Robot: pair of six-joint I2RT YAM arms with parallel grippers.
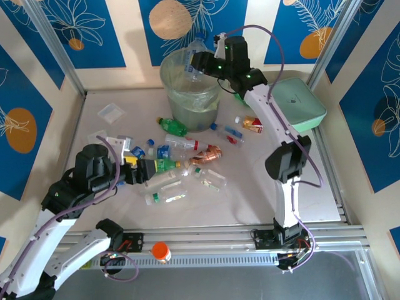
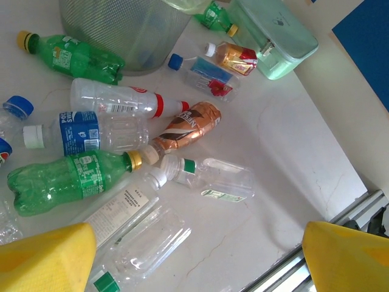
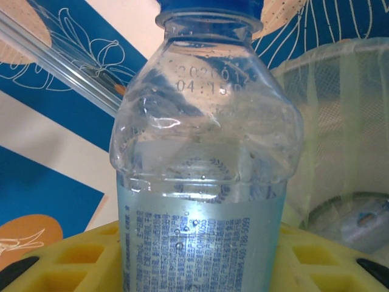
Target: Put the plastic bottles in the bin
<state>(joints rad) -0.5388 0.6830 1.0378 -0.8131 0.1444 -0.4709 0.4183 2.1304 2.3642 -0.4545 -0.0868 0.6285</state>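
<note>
Right gripper (image 1: pixel 200 62) clamped on a clear blue-capped bottle (image 3: pixel 200 152) (cap end sticking out past the fingers) over the bin (image 1: pixel 187 106) rim. Left gripper (image 1: pixel 145 170) spread wide, empty, above loose bottles (image 2: pixel 121 131) on the table (image 2: pixel 292 152).

Table (image 1: pixel 250 187): bin (image 1: pixel 187 106) stands far centre. Box (image 1: pixel 300 106) is right of it, toward the far right corner, apart from the bin. Bottles (image 1: pixel 181 144) lie scattered mid-table, on the near side of the bin. One more (image 1: pixel 173 127) lies just beside the bin's base, near-left. Three others (image 1: pixel 253 124) lie between bin and box. Packet (image 1: pixel 111 112) sits left of the bin, well apart. Bottle (image 3: pixel 200 152) sits in the right gripper (image 1: pixel 200 61), above the bin's far rim. Left gripper (image 1: pixel 145 170) is at the scatter's left edge.
</note>
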